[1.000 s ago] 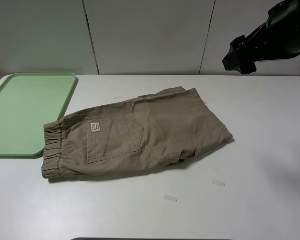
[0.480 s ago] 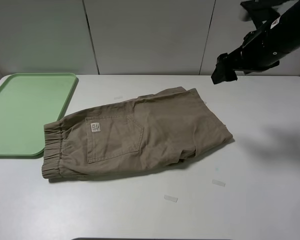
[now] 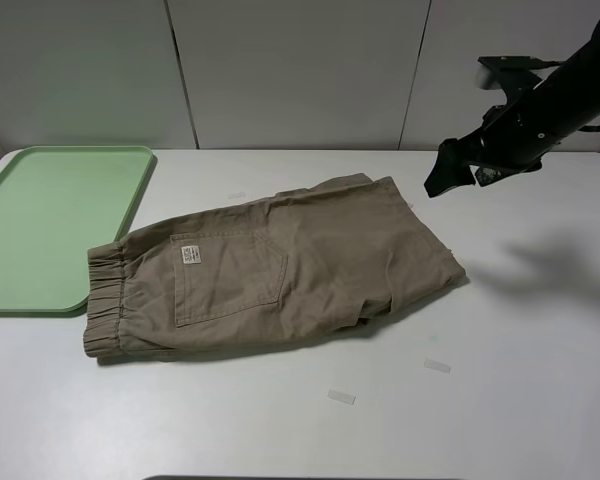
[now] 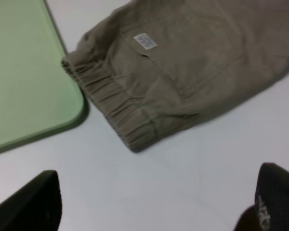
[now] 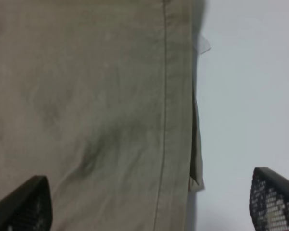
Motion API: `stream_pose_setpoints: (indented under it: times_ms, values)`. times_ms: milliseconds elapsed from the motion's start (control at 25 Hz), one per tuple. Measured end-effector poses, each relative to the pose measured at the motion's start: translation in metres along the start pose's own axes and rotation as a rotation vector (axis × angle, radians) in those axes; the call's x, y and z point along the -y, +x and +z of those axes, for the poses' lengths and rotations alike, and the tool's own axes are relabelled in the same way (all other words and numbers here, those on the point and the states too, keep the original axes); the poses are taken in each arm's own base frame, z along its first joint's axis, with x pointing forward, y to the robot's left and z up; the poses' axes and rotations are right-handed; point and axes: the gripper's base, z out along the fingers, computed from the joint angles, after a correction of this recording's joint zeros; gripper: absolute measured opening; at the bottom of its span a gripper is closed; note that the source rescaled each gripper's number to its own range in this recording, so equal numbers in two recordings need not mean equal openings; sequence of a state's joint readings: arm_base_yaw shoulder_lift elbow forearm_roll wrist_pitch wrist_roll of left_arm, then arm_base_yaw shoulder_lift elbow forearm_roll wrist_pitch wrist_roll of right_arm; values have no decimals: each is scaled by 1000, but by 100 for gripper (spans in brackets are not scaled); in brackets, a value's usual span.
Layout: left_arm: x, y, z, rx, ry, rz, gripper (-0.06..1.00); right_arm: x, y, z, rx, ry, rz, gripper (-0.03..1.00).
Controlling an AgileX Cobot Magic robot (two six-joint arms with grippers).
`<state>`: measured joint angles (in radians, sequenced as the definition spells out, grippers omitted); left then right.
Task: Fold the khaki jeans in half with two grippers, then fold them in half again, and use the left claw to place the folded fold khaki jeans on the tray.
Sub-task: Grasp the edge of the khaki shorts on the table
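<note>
Writing on the small white label (image 3: 190,254) was too tiny to read. The khaki jeans (image 3: 280,270) lay flat mid-bench, their waistband just beside the green tray (image 3: 50,230) at 9 o'clock. Bare bench (image 3: 520,380) spread from 3 to 6 o'clock, with two tape bits (image 3: 341,397). The right tool (image 3: 442,172) hung spread at 2 o'clock. The left tool (image 4: 154,202) was spread too.

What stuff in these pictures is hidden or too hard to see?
1. Label on the shorts: writing too small in the high view, blurred in the left wrist view.
2. Left gripper: missing from the high view; the left wrist picture's edge cuts off all but two fingertips.
3. Tray: left end cut off by the high view's edge.
</note>
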<state>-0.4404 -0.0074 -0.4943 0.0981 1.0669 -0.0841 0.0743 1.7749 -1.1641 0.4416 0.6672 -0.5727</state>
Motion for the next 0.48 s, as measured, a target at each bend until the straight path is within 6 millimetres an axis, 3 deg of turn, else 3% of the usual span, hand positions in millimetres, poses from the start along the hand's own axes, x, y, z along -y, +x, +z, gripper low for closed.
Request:
stream_pose_setpoints:
  times_ms: [200,480]
  values:
    - [-1,0,0,1,-9,3,78,16,-9,21,-62,-111,-41,90]
    - [-1,0,0,1,-9,4,78,23,-21,60,-158,-274,-119,90]
